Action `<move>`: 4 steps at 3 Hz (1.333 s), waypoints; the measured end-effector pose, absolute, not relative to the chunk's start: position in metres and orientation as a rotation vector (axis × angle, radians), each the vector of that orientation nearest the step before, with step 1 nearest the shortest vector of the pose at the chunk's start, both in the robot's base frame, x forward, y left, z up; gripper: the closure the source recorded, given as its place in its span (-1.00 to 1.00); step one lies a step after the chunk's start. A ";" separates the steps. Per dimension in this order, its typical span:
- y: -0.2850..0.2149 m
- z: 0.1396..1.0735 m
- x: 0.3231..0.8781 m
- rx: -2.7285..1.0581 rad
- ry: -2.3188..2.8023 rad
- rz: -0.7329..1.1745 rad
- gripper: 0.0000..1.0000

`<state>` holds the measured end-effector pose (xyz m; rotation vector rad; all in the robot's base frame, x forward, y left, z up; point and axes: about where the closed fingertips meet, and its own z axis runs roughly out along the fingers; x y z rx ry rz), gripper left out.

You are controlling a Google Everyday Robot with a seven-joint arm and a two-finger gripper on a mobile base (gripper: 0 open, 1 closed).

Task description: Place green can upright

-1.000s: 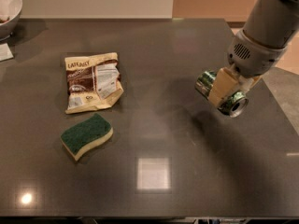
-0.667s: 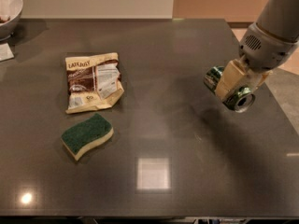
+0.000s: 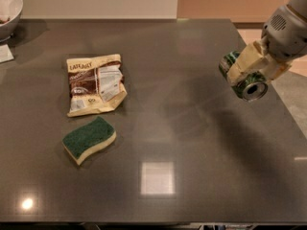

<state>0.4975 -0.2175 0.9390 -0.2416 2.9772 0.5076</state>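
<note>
A dark grey polished tabletop (image 3: 158, 128) fills the view. The robot's grey arm (image 3: 288, 25) comes in from 2 o'clock. At 10 o'clock lies a cream-and-brown crinkled foil snack packet (image 3: 95, 84), and at 8 o'clock a green-topped, yellow-bodied sponge (image 3: 89, 139). A white bowl (image 3: 8, 6) sits at the 11 o'clock corner.

At 3 o'clock, the gripper (image 3: 245, 74) hangs over the table's right edge. Its cream fingers (image 3: 247, 63) are clamped across the middle of the small dark green aluminium can (image 3: 251, 88). The can is carried on its side, well off upright, with one silver end facing 5 o'clock toward the camera. It appears to be clear of the surface.

The can will likely be light and stiff only along its length. The thin wall would dent under a hard squeeze, and the smooth metal could slip or twist between flat pads. The present mid-body hold across the width looks like the sensible place. To stand it up, the wrist would have to turn until a rim faces down.
</note>
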 end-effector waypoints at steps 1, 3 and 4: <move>-0.211 0.947 0.497 -0.073 2.945 0.684 1.00; -0.192 0.962 0.492 0.170 2.852 1.028 1.00; -0.192 0.962 0.492 0.170 2.852 1.028 1.00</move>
